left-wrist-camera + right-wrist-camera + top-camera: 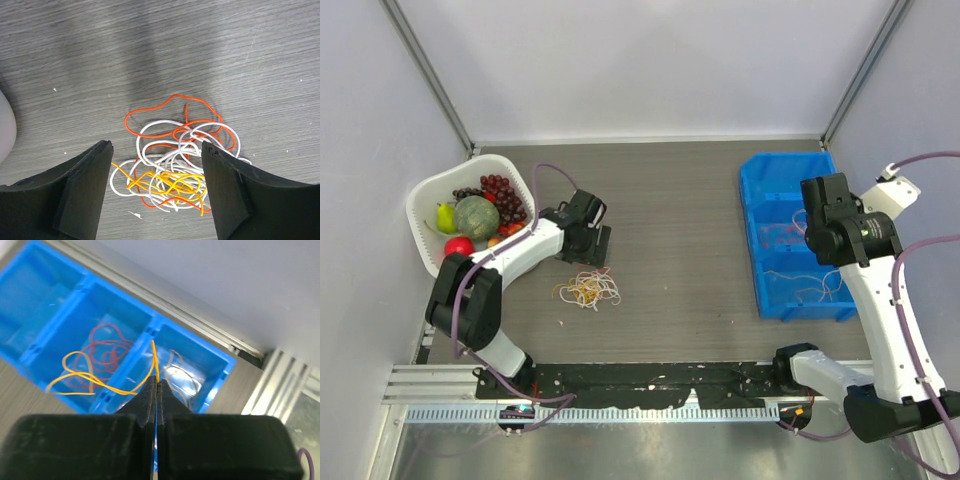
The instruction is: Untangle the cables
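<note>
A tangle of thin white, orange and yellow cables (pixel 588 290) lies on the dark wood table just in front of my left gripper (pixel 590 245). In the left wrist view the tangle (pixel 172 165) lies between and below the wide-open fingers (pixel 85 190), and my left gripper (pixel 157 147) is empty. My right gripper (pixel 157 382) is shut on a yellow cable (pixel 100 385) and holds it over the blue bin (pixel 760 180). The cable's loop hangs high above the middle compartment and its red cables (pixel 107 347). White cables (pixel 182 377) lie in the neighbouring compartment.
A white basket (pixel 425 205) of fruit stands at the left, close beside the left arm; its rim shows in the left wrist view (pixel 5 127). The blue bin (pixel 30 290) has three compartments and sits at the right by the wall. Metal frame rails run along the edges.
</note>
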You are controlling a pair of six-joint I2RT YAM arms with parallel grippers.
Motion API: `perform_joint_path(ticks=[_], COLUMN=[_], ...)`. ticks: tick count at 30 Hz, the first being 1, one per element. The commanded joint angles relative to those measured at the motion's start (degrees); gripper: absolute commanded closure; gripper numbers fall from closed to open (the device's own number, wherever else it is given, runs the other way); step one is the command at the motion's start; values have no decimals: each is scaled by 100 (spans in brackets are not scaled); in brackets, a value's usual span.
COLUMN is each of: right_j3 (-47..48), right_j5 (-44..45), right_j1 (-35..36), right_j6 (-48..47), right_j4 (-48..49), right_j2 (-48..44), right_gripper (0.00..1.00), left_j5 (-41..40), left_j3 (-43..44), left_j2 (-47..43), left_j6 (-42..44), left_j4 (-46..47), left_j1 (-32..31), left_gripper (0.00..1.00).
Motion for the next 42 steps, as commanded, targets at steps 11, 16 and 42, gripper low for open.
perform_joint_path(ticks=[11, 16, 42], right_j3=[-2022, -2419, -451], right_j5=[-1364, -1920, -7561], right_j1=[-2044, -2044, 1998], right_j6=[-455, -938, -6008], right_j4=[609, 1356, 5903], right_j2=[-59, 353, 3875], right_gripper=[99, 99, 34], left_j5=[63, 37, -138], left_j3=[-131, -113, -755], left_j2=[-418, -506, -1534], left_j6=[134, 134, -226], left_j4=[-28, -133, -230], left_j1=[17, 17, 26], left_gripper=[23, 21, 21])
